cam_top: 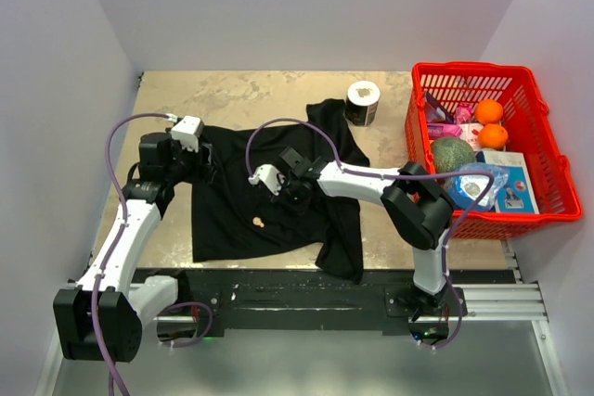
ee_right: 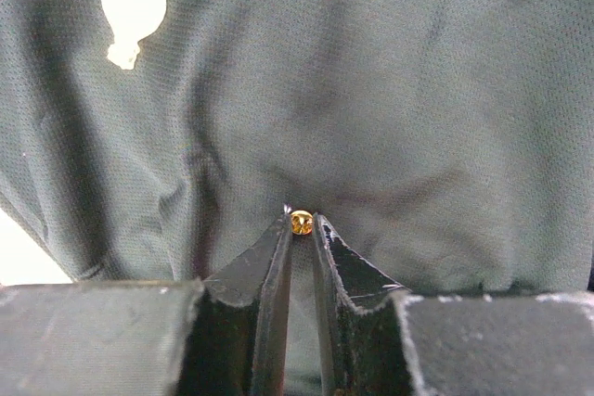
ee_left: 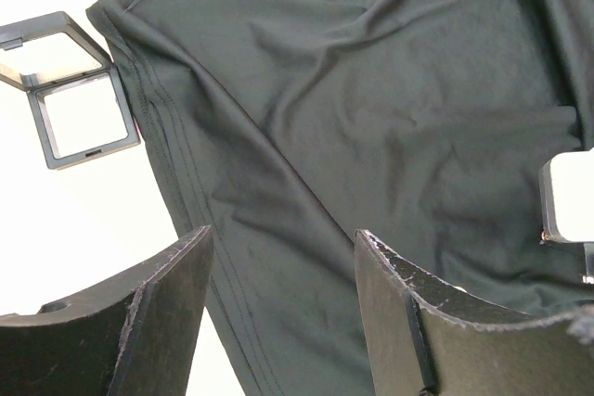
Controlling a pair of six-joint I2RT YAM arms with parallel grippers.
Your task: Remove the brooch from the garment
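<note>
The black T-shirt [cam_top: 278,183] lies spread on the table and fills the left wrist view [ee_left: 390,118] and the right wrist view [ee_right: 390,90]. My right gripper [cam_top: 284,196] rests on the shirt's middle. In the right wrist view its fingertips [ee_right: 301,223] are shut on the brooch [ee_right: 301,221], a tiny golden bead against the cloth, and folds run toward the tips. The brooch is hidden in the top view. My left gripper [cam_top: 206,170] is open and empty over the shirt's left edge [ee_left: 278,266].
A pale, table-coloured patch [cam_top: 259,222] shows on the shirt's front, also in the right wrist view [ee_right: 133,6]; I cannot tell what it is. A black square open frame [ee_left: 70,90] lies beside the shirt's bottom hem. A paper roll [cam_top: 363,102] and a red basket [cam_top: 548,150] of goods stand right.
</note>
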